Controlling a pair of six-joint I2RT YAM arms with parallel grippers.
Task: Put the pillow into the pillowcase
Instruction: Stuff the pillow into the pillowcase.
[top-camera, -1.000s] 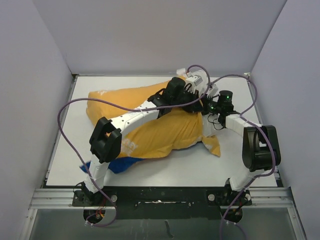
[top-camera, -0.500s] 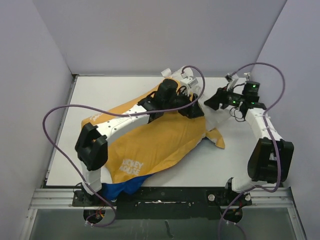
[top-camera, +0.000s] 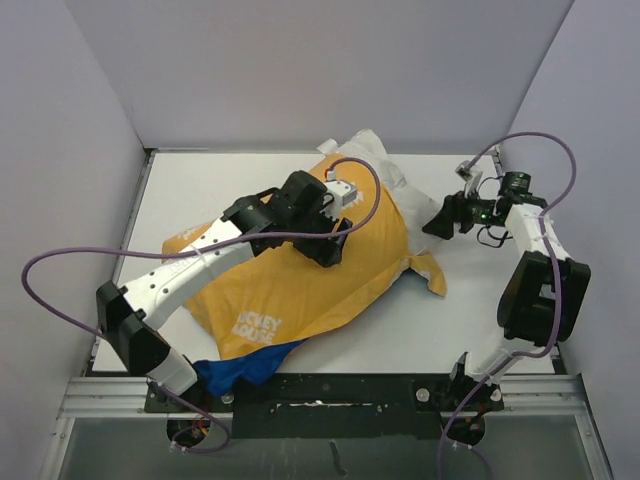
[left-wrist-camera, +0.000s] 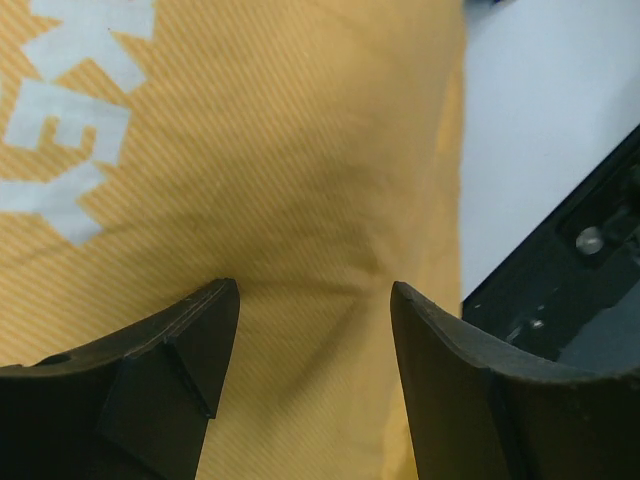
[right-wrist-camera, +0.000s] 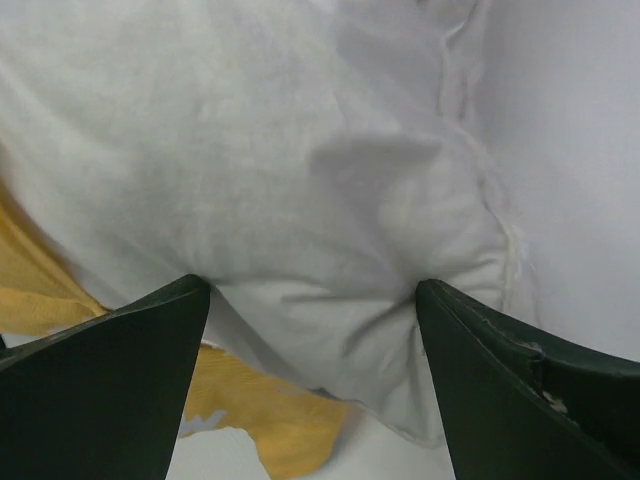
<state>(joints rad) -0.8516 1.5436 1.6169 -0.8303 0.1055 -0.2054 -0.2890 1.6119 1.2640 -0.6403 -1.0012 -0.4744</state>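
The pillowcase (top-camera: 300, 290) lies mustard side up across the desk (top-camera: 200, 180), with a strip of its blue side showing at its near-left corner. It bulges along most of its length, so the pillow (top-camera: 372, 148) appears to be largely inside. The job is not finished, though: a white end of the pillow sticks out of the pillowcase's far-right end, and a loose yellow flap lies flat on the desk at that same end. What seems left is to work that exposed end inside and draw the opening over it. The left fingers (left-wrist-camera: 190, 340) hang over the middle of the pillowcase, moderately parted. Creased yellow cloth and part of the white lettering show beyond them. Nothing is pinched between them, and whether their tips touch the cloth cannot be told. The right fingers (right-wrist-camera: 130, 380) sit just off the pillowcase's right end and are spread very wide. They point at the bare white corner of the pillow that pokes out there, with a sliver of yellow below it, and they hold nothing.
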